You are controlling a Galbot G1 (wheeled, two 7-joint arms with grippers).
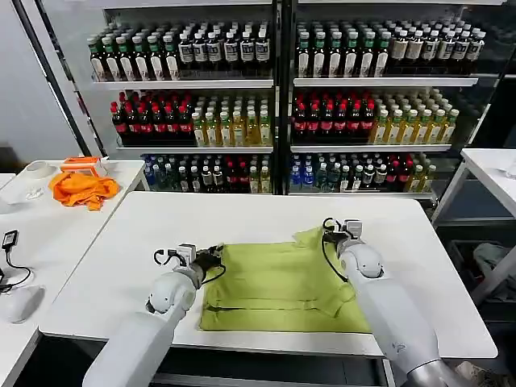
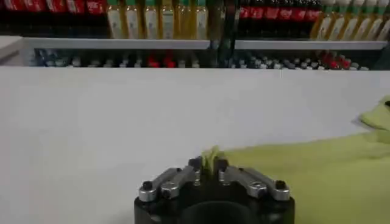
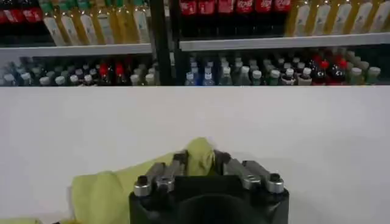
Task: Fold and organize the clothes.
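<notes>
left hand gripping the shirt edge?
Yes. In the left wrist view the left hand is shut on a pinch of the shirt edge.

Both arms reach forward, left hand (image 1: 216, 256) and right hand (image 1: 329, 234) pinched closed.

We face a white table (image 1: 266, 211) with rounded corners. Behind its far edge stand glass-fronted coolers (image 1: 278, 97), their white shelves packed with rows of bottles: dark ones on top, red and yellow in the middle, clear and mixed below. A second white table (image 1: 48, 234) sits on our left, carrying an orange cloth (image 1: 82, 188) near its far corner. A third table (image 1: 493, 173) stands on our right.
</notes>
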